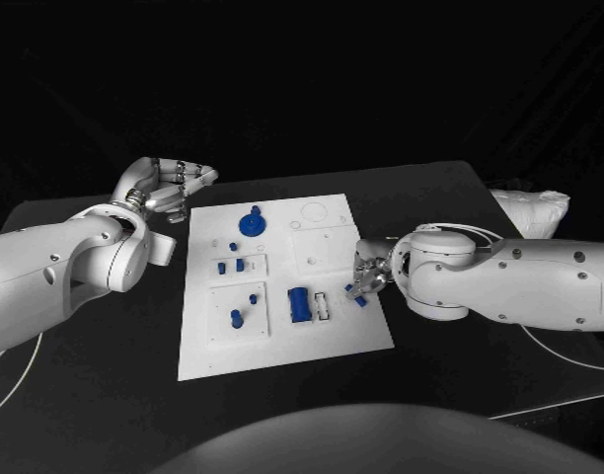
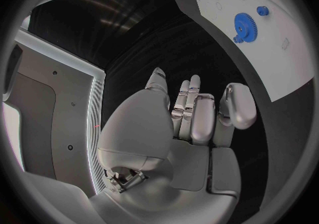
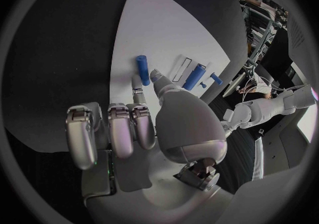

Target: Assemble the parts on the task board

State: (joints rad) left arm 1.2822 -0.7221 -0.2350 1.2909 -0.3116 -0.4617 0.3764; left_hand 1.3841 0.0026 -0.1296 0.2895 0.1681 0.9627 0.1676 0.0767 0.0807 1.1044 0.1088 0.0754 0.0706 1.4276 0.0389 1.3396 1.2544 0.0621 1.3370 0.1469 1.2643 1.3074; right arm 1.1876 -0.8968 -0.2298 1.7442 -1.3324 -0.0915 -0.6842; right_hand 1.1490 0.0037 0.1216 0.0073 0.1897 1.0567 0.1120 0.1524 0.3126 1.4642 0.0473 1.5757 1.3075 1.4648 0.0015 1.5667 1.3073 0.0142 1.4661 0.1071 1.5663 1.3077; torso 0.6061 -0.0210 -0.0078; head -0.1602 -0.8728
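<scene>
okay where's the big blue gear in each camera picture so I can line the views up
Head view: the blue gear sits at the far end of the white task board, near the left hand.
Left wrist view: the same gear lies on the board beyond the hand's fingertips.
Right wrist view: I can't find the gear there.
Shared landmark: the white task board, seen in all three.

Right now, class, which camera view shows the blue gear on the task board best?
The left wrist view: the blue gear shows large there, its teeth plain, unobstructed on the task board. The head view gives it smaller, as a round blue piece near the board's far edge. The right wrist view looks elsewhere on the board.
</scene>
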